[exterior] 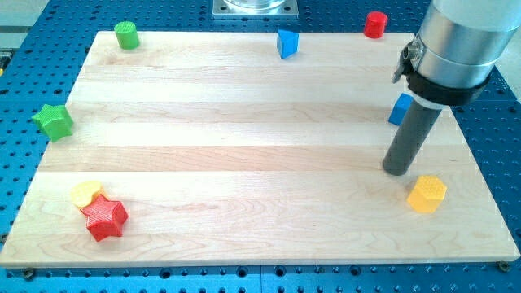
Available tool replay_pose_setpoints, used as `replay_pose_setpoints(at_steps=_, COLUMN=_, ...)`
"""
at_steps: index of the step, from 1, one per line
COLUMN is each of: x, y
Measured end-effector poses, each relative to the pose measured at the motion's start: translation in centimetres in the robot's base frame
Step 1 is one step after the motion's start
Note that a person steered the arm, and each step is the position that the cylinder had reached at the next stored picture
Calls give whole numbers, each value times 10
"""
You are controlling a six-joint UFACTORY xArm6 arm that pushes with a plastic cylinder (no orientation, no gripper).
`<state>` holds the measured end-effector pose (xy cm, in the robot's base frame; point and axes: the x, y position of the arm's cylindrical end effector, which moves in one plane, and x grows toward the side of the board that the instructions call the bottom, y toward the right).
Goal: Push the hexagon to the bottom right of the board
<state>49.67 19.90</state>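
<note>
The yellow-orange hexagon (426, 194) lies near the view's right edge of the wooden board (244, 138), in its lower part. My tip (397, 170) rests on the board just up and left of the hexagon, a small gap apart. A blue block (400, 109) sits partly hidden behind the rod, above the tip.
A red star (105, 217) touches a yellow block (85, 194) at bottom left. A green star (54, 121) sits at the left edge, a green cylinder (126, 35) at top left, a blue block (286, 43) at top centre, a red cylinder (375, 24) at top right.
</note>
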Motion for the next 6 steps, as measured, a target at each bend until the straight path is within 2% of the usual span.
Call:
replay_pose_setpoints(at_steps=1, x=25, y=56)
replay_pose_setpoints(at_steps=3, x=71, y=60)
replay_pose_setpoints(at_steps=4, x=68, y=64)
replay_pose_setpoints(at_steps=5, x=37, y=81)
replay_pose_setpoints(at_steps=6, x=33, y=61)
